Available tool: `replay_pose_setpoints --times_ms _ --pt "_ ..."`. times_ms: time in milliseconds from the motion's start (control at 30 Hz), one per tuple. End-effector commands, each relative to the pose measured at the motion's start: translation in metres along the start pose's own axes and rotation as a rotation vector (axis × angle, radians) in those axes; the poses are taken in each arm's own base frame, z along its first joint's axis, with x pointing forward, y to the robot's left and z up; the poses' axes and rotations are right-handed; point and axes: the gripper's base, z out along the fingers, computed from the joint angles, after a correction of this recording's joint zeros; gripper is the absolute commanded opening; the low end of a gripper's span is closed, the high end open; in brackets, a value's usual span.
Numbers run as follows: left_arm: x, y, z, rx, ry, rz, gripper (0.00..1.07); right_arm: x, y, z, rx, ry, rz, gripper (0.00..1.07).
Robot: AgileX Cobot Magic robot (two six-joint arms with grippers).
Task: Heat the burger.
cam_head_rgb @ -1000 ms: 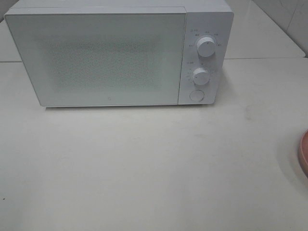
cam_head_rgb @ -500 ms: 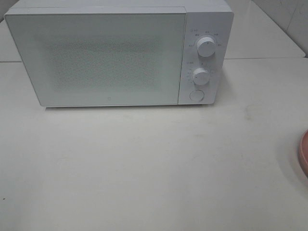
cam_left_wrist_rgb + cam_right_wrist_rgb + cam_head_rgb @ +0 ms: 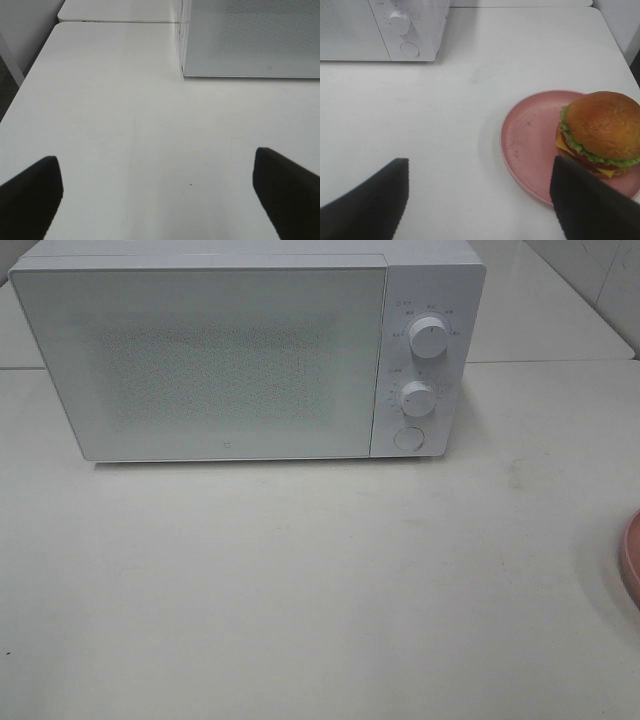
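The burger [image 3: 601, 132], with a glossy brown bun, green lettuce and a dark patty, sits on a round pink plate [image 3: 530, 145] in the right wrist view. In the high view only the plate's rim [image 3: 631, 562] shows at the right edge; the burger is out of that view. A white microwave [image 3: 230, 350] stands shut at the back of the table, with two knobs [image 3: 429, 337] and a round button [image 3: 407, 438]. My right gripper [image 3: 480, 200] is open, above the table beside the plate. My left gripper [image 3: 160, 195] is open over bare table in front of the microwave's left corner [image 3: 250, 40].
The white table [image 3: 300, 580] runs from the microwave to the front edge. A second table top [image 3: 560, 310] joins behind on the right. The table's left edge [image 3: 20, 95] drops off to the floor in the left wrist view.
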Motion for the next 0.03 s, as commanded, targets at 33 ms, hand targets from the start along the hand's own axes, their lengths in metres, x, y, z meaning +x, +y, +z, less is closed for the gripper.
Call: replay_pose_setpoints --times_ms 33 --pt "0.0017 0.0001 -0.0025 -0.005 -0.027 -0.002 0.98 0.0018 0.0 -0.0036 0.001 -0.033 -0.007 0.75"
